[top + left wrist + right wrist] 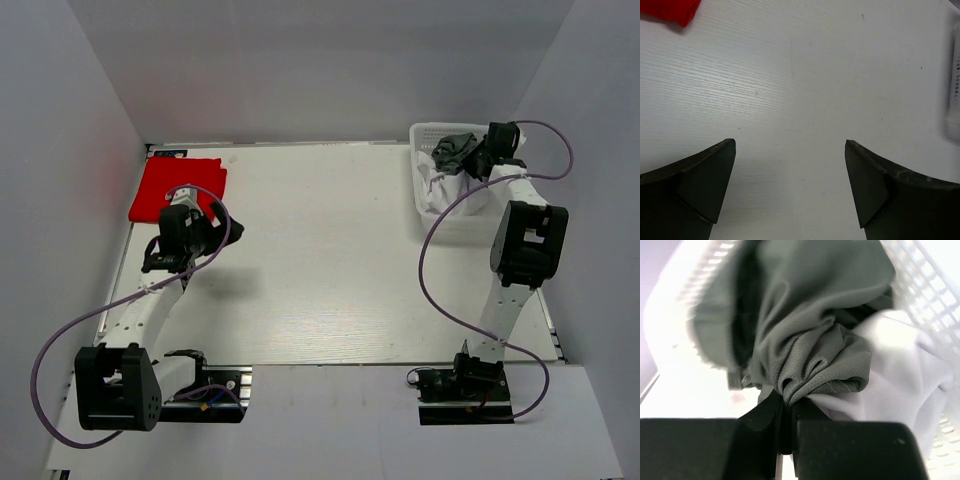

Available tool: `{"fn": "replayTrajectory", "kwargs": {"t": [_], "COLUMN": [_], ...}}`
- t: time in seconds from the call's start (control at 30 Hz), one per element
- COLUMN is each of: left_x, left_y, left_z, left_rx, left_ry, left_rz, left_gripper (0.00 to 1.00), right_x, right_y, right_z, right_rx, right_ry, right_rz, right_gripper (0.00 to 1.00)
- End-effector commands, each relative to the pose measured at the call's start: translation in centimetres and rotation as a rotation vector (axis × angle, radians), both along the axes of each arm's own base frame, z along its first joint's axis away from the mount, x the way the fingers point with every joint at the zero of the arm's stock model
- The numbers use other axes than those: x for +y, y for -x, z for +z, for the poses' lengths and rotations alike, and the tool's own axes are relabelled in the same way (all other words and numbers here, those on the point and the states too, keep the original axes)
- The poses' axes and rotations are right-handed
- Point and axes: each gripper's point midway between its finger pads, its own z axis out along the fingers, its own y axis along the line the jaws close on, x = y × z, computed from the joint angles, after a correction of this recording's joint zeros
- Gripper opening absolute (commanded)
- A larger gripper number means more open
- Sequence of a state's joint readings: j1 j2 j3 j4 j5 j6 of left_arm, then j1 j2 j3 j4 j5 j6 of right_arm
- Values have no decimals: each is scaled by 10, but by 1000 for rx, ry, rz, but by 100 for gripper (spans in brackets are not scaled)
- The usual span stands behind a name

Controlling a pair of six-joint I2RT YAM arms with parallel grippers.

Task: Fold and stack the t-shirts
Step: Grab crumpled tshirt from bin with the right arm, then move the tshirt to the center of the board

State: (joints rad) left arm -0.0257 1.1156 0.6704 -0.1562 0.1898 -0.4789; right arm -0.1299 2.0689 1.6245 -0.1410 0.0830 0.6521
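A red t-shirt (175,187) lies folded at the far left of the table; its corner shows in the left wrist view (670,11). My left gripper (222,228) hovers just right of it, open and empty (790,150). My right gripper (478,160) is over the white lattice basket (428,135), shut on a bunched dark grey t-shirt (805,345) that is still in the basket (453,152). A white t-shirt (900,370) lies in the basket under the grey one (437,190).
The white basket (920,285) stands at the far right of the table. Grey walls close in the back and both sides. The purple cables (430,260) loop beside each arm.
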Motion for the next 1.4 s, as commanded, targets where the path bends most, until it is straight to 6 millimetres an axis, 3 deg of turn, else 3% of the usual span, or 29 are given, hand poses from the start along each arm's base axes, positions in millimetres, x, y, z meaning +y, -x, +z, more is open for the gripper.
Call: {"fn": "replayTrajectory", "kwargs": {"t": [0.0, 0.03, 0.07, 0.1, 0.23, 0.3, 0.33, 0.4, 0.47, 0.53, 0.57, 0.7, 0.77, 0.87, 0.97, 1.0, 1.07, 1.1, 1.13, 1.17, 1.2, 1.23, 1.27, 1.3, 1.33, 1.37], "left_x": [2, 2, 1, -1, -3, -8, -8, -10, -8, -7, -6, -5, -2, 3, 10, 15, 16, 16, 16, 16, 16, 16, 16, 15, 15, 15], "left_y": [-6, -6, -5, -4, -2, 1, 3, 4, 5, 7, 9, 9, 12, 15, 16, 16, 16, 16, 16, 16, 16, 16, 16, 16, 16, 15], "left_z": [32, 36, 37, 41, 48, 51, 51, 54, 52, 52, 50, 62, 63, 64, 60, 58, 60, 60, 60, 60, 60, 60, 60, 57, 57, 54], "left_rx": [-91, -104, -104, -116, -132, -140, -143, -150, -141, -137, -125, -158, -161, -168, -156, -146, -143, -143, -143, -143, -143, -143, -143, -133, -133, -123], "left_ry": [-12, -12, -7, -3, 19, 33, 33, 45, 40, 36, 36, 39, 40, 38, 33, 31, 27, 27, 27, 27, 27, 27, 27, 30, 30, 29], "left_rz": [5, 5, -3, -11, -13, -39, -39, -44, -34, -26, -25, -12, 14, 45, 97, 125, 134, 134, 134, 134, 134, 134, 134, 126, 126, 126], "left_gripper": [100, 100, 100, 100, 100, 100, 100, 100, 100, 100, 100, 100, 100, 100, 100, 100, 100, 100, 100, 100, 100, 100, 100, 100, 100, 100], "right_x": [19, 24, 24, 27, 50, 79, 91, 119, 148, 180, 190, 236, 258, 272, 285, 284, 297, 302, 307, 325, 330, 336, 340, 363, 365, 376], "right_y": [1, 6, 14, 19, 62, 74, 84, 99, 120, 138, 152, 194, 211, 203, 186, 177, 174, 171, 170, 179, 181, 184, 182, 198, 199, 210], "right_z": [146, 155, 186, 198, 313, 333, 373, 385, 427, 439, 462, 495, 493, 466, 405, 357, 320, 265, 248, 231, 182, 164, 135, 120, 81, 67], "right_rx": [-295, -301, -356, -375, -602, -645, -714, -742, -862, -928, -1020, -1199, -1210, -1150, -1011, -915, -833, -711, -677, -654, -548, -514, -440, -408, -292, -254], "right_ry": [100, 104, 144, 162, 289, 288, 316, 314, 320, 279, 269, 175, 125, 128, 174, 213, 226, 225, 233, 236, 228, 246, 267, 270, 321, 321], "right_rz": [163, 192, 210, 224, 343, 478, 522, 676, 771, 874, 901, 1091, 1194, 1193, 1164, 1158, 1137, 1138, 1130, 1169, 1190, 1215, 1217, 1282, 1325, 1366], "right_gripper": [0, 0, 0, 0, 0, 0, 0, 0, 0, 0, 0, 0, 0, 0, 0, 0, 0, 0, 0, 0, 0, 1, 33, 51, 66, 76]}}
